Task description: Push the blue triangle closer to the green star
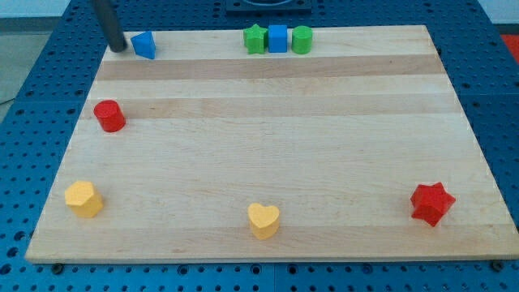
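Note:
The blue triangle [144,45] lies near the board's top left edge. My tip [118,48] is just to its left, a small gap away. The green star [255,39] sits at the top middle, well to the right of the triangle. It is the left end of a tight row with a blue cube [278,38] and a green cylinder [302,39].
A red cylinder [109,116] sits at the left edge. A yellow block [84,199] is at the bottom left, a yellow heart [263,220] at the bottom middle and a red star [431,203] at the bottom right. The wooden board [268,146] lies on blue pegboard.

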